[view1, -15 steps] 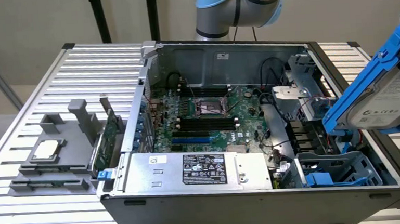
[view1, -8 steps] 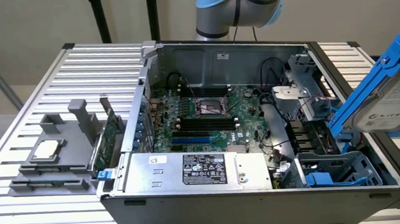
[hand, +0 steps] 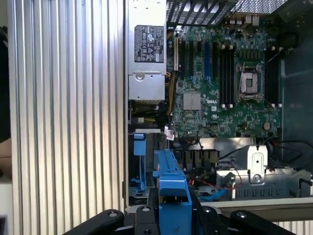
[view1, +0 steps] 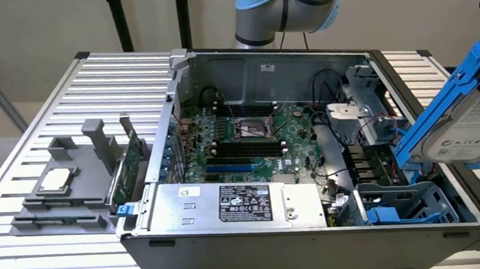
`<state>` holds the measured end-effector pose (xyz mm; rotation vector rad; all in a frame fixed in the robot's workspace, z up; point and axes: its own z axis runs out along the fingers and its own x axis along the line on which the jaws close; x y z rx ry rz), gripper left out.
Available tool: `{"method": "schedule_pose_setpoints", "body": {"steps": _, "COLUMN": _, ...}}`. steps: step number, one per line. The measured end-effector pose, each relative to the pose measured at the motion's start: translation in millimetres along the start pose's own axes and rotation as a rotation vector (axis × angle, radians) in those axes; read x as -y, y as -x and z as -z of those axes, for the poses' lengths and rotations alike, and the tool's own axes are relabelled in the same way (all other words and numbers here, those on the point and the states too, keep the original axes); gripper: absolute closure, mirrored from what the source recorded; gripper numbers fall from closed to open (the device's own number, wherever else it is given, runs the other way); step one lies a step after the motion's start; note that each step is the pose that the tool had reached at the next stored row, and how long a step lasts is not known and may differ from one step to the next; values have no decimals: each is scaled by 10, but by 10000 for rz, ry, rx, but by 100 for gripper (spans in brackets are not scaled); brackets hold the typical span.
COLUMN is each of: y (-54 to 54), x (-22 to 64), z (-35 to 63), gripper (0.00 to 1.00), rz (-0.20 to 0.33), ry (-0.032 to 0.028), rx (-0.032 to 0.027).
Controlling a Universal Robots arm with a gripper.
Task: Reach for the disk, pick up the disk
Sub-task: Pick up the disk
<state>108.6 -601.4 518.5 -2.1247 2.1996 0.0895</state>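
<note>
We see the disk [view1: 473,117] lifted clear of the open computer case [view1: 314,249], hanging in the air at about three o'clock in the exterior view, above the case's wall on the exterior view's right. It is tilted: its long axis runs from roughly seven o'clock up to one o'clock, the upper end leaning away toward the frame's corner, the lower end hanging over the blue drive cage [view1: 403,206]. Its white label faces the camera, and a bright blue rail runs along the edge facing the motherboard [view1: 249,140].

From the wrist view, the gripper [hand: 173,215] is clenched on the disk [hand: 171,181]; the dark fingers [hand: 144,218] press in on either side of the blue rail end, which points straight away from the camera toward the case interior.

Inside the case, the power supply [view1: 236,203] with its black label lies at six o'clock, and the empty CPU socket [view1: 254,126] sits near the centre. On the ribbed metal table [view1: 120,79], at nine o'clock, a grey fixture [view1: 69,201] carries a small square silver chip [view1: 57,179], with a green expansion card [view1: 129,169] standing just beside the case wall.
</note>
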Motion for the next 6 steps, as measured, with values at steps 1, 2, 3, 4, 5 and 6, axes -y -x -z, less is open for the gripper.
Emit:
{"method": "schedule_pose_setpoints", "body": {"steps": 1, "y": 0, "x": -2, "z": 0, "gripper": 67, "rz": -3, "ry": -1, "rx": -4}}
{"method": "schedule_pose_setpoints", "body": {"steps": 2, "y": 0, "x": -2, "z": 1, "gripper": 67, "rz": -3, "ry": -1, "rx": -9}}
{"method": "schedule_pose_setpoints", "body": {"steps": 3, "y": 0, "x": -3, "z": 0, "gripper": 67, "rz": -3, "ry": -1, "rx": -7}}
{"method": "schedule_pose_setpoints", "body": {"steps": 4, "y": 0, "x": -3, "z": 1, "gripper": 67, "rz": -3, "ry": -1, "rx": -8}}
{"method": "schedule_pose_setpoints", "body": {"steps": 5, "y": 0, "x": -3, "z": 1, "gripper": 67, "rz": -3, "ry": -1, "rx": -8}}
{"method": "schedule_pose_setpoints", "body": {"steps": 6, "y": 0, "x": -3, "z": 1, "gripper": 67, "rz": -3, "ry": -1, "rx": -8}}
